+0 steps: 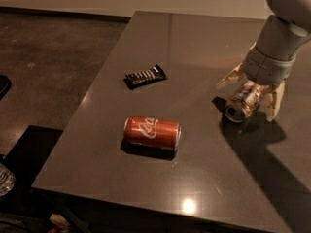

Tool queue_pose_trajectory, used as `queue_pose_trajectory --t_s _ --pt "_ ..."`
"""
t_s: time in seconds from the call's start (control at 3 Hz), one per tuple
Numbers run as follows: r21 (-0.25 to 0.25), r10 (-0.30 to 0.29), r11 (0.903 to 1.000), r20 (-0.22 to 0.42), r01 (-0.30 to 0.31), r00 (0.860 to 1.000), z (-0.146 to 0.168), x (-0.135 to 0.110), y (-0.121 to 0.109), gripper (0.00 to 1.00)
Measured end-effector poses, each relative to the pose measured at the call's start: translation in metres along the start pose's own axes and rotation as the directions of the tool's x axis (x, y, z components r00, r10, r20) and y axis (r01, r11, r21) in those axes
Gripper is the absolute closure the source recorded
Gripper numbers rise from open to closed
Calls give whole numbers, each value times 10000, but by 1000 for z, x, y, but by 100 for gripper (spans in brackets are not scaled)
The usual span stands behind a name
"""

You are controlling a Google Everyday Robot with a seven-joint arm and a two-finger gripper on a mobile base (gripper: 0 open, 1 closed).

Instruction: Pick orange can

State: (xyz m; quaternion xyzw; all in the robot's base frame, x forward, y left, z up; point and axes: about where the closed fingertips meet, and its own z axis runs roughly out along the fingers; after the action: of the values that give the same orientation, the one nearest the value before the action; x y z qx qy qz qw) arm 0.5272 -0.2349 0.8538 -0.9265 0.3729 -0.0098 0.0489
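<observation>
Dark tabletop point(194, 38), with a red can point(152, 132) on its side at lower centre. At right, the gripper point(245, 101), fingers spread wide, straddles the orange can point(241, 101) lying there. A dark snack bar point(145, 75) sits upper left.

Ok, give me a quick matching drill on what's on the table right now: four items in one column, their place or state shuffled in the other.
1. orange can
2. red can
3. snack bar
4. gripper

A. on its side, nearest the front edge of the table
B. open, straddling a can at the right
C. dark wrapper, farthest back of the three loose things
D. on its side under the arm, silver end facing the camera

Pairs: 1-D, 2-A, 3-C, 4-B
</observation>
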Motion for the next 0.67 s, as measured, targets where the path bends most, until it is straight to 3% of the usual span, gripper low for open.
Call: queue_pose_trajectory --t_s 0.67 --pt "-231 -264 9994 24 265 9996 -2 2 2 65"
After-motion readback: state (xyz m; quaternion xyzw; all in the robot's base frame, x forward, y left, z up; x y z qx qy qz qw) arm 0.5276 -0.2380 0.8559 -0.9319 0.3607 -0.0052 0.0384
